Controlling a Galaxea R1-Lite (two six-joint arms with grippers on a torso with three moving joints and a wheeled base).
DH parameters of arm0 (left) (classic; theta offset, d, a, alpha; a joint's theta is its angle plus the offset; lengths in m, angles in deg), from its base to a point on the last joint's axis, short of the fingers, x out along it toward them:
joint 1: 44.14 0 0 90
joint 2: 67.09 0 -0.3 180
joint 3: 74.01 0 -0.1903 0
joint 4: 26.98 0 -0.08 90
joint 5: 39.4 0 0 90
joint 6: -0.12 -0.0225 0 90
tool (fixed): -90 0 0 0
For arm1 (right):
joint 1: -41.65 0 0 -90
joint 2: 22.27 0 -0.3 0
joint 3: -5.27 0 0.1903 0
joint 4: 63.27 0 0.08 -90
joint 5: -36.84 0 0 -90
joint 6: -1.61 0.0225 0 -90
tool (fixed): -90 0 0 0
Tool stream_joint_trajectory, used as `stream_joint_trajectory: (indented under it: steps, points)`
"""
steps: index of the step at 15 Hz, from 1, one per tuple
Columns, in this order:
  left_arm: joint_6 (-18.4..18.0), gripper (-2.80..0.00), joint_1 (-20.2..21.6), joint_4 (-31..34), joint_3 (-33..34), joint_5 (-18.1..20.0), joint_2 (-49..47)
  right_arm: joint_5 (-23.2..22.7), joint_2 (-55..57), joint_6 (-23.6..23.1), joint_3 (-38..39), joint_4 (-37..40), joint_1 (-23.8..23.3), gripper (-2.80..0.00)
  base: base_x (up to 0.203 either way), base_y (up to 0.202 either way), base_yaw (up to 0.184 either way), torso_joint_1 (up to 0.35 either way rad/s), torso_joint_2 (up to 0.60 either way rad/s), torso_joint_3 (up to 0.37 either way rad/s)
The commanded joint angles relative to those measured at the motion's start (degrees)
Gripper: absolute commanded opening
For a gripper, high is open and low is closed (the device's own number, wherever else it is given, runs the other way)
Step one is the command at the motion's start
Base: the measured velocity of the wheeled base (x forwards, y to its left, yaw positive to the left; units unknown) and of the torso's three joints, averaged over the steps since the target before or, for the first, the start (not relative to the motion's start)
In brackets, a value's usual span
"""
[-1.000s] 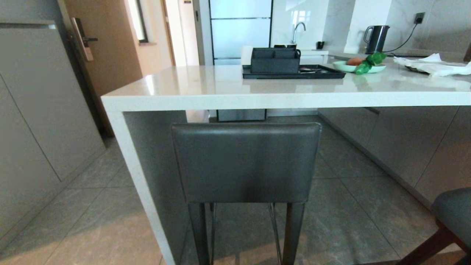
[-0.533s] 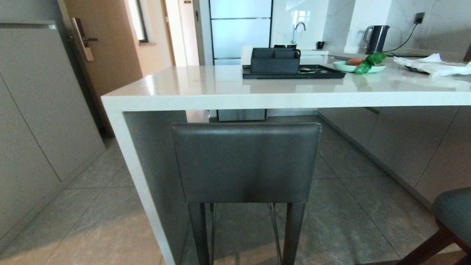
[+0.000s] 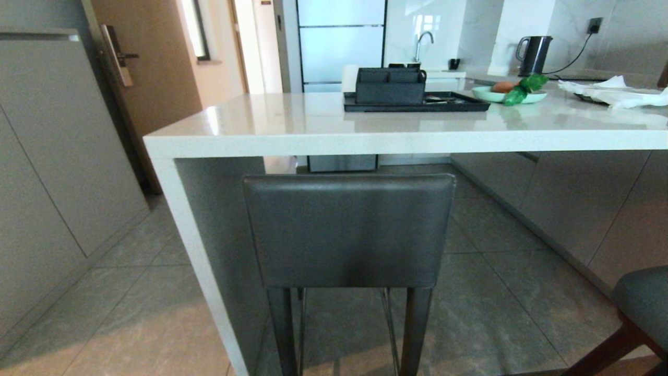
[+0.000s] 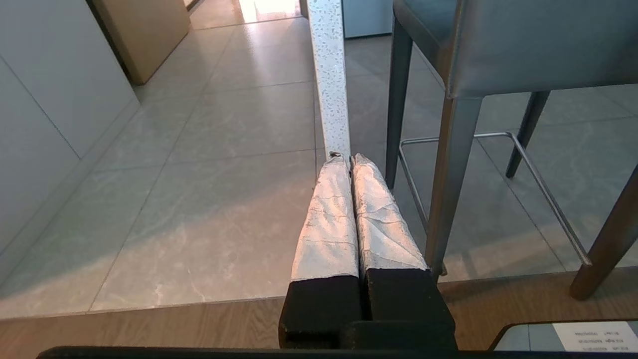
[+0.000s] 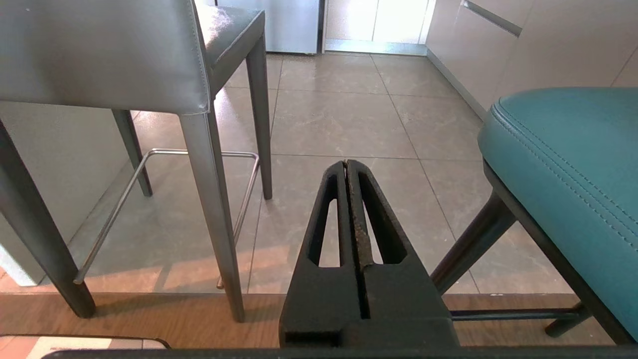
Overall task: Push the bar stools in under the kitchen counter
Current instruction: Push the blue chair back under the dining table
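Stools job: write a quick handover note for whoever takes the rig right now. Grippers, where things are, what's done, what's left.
Left gripper: shut, empty, low beside the counter's side panel.
Right gripper: shut, empty, low between the two stools.
Grey stool: dead ahead, its back just below the counter edge, seat reaching under the top. Looks about pushed in; nothing touches it.
Teal stool: to the robot's right, out on the floor, not under the counter as far as can be seen.
Left: check the grey stool, then push the teal one in.
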Motion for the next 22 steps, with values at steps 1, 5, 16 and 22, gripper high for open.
stream_joint_trajectory:
  steps: [1, 5, 16, 22]
  points:
    - [0.08, -2.8, -0.05, 0.17, 0.0, 0.09, -0.1, -0.03, 0.09, -0.14, 0.26, -0.01, 0.07, -2.8, 0.0, 0.0, 0.0, 0.0, 0.0, 0.0]
    - [0.81, -2.8, -0.05, 0.17, 0.0, 0.09, -0.1, 0.06, 0.09, 0.18, 0.26, -0.01, 0.07, -2.8, 0.0, 0.0, 0.0, 0.0, 0.0, 0.0]
    - [1.52, -2.8, -0.05, 0.17, 0.0, 0.09, -0.1, 0.06, 0.09, 0.35, 0.26, -0.01, 0.07, -2.8, -0.046, 0.0, 0.0, 0.003, 0.0, 0.0]
    - [1.6, -2.8, -0.05, 0.17, 0.0, 0.09, -0.1, 0.14, 0.09, 0.36, 0.26, -0.01, 0.07, -2.8, -0.199, 0.0, 0.001, 0.002, 0.0, 0.0]
